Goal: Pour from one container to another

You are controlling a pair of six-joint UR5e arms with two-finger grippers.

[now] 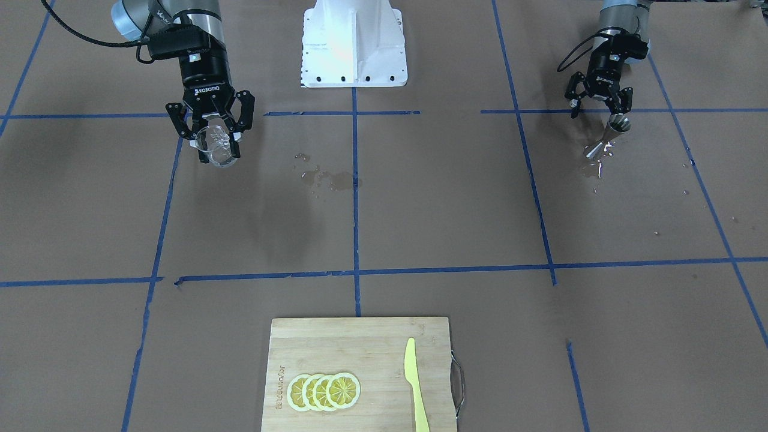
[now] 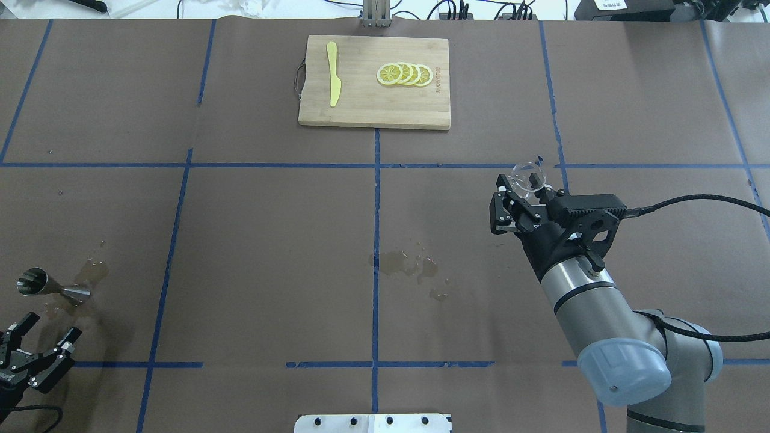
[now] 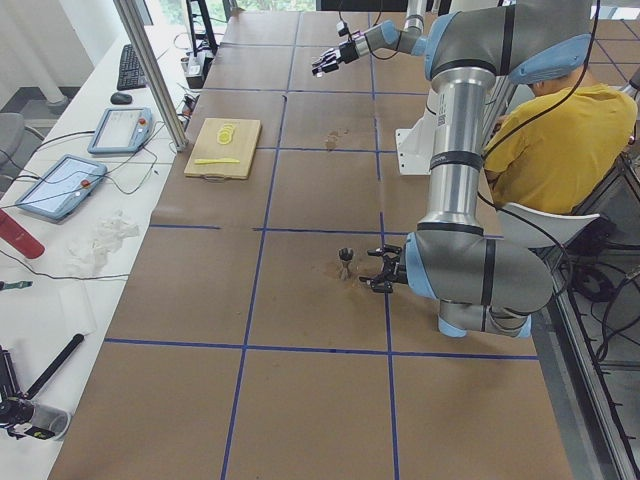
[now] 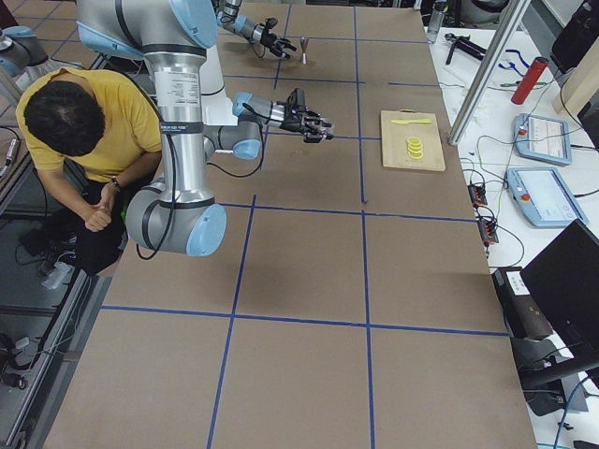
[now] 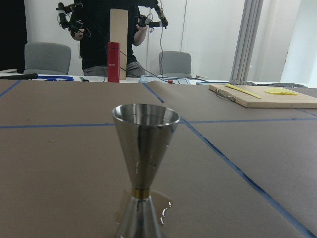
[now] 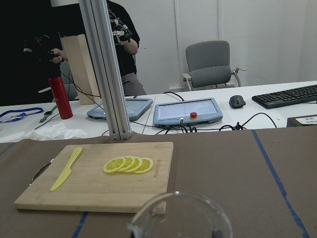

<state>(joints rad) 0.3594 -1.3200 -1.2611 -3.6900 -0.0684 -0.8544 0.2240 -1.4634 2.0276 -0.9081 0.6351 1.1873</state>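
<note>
The steel jigger (image 2: 51, 286) stands upright on the table's left side in a small puddle, and it fills the left wrist view (image 5: 144, 163). My left gripper (image 2: 54, 325) is open just behind it, not touching it; the left view shows the same gap between that gripper (image 1: 598, 109) and the jigger (image 1: 609, 135). On the right side my right gripper (image 2: 524, 185) is shut on the clear glass cup (image 2: 528, 176) and holds it above the table (image 1: 216, 145). Only the cup's rim (image 6: 181, 218) shows at the bottom of the right wrist view.
A wet spill (image 2: 409, 264) lies near the table's middle. A wooden cutting board (image 2: 373, 111) at the far edge carries lemon slices (image 2: 404, 74) and a yellow knife (image 2: 332, 81). The white robot base (image 1: 354, 42) sits between the arms. A person sits behind the robot.
</note>
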